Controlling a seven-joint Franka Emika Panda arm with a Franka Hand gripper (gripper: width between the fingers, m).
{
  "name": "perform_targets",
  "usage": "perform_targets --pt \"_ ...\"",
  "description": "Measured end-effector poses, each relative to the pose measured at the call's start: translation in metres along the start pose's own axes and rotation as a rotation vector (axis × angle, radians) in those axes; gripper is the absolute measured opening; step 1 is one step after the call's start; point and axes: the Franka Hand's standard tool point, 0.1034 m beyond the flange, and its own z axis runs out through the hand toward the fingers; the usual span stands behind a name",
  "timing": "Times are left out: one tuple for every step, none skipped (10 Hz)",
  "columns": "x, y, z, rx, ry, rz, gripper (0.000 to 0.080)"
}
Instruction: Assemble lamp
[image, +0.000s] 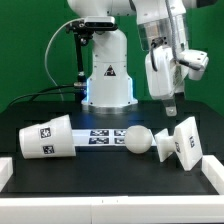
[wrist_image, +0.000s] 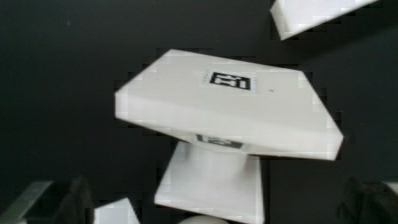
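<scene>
Exterior view, black worktop (image: 110, 175): shade (image: 45, 136) on its side at that view's left, bulb (image: 137, 140) lying by marker board (image: 103, 137), neck toward tilted base (image: 181, 143), shade and base bearing square black-and-white tags, patterns too small to read; jaws apart, empty, above base; warning triangle (image: 108, 72) on arm pedestal (image: 108, 90).

No real words or numbers readable anywhere. Just black-and-white square tags: some on the shade (image: 45, 137) by the desk's edge at the exterior view's left, more on the base (image: 183, 142), a row on the marker board (image: 103, 137) mid-desk. The arm's pedestal (image: 108, 92) wears a warning triangle (image: 108, 72).
</scene>
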Motion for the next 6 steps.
perform_targets --pt "0.001 0.000 0.001 -0.002 0.001 0.060 0.0698" --pt "0.002 0.002 0.004 -0.009 0.005 0.098 0.0698" --pt "-0.003 0.007 0.008 -0.035 0.011 0.088 0.0698" --pt "-0.007 0.009 0.013 -0.059 0.015 0.061 0.0698" --pt "-0.005 0.008 0.021 -0.051 0.021 0.051 0.0698" --pt "-0.006 0.008 0.020 -0.049 0.017 0.030 0.0698"
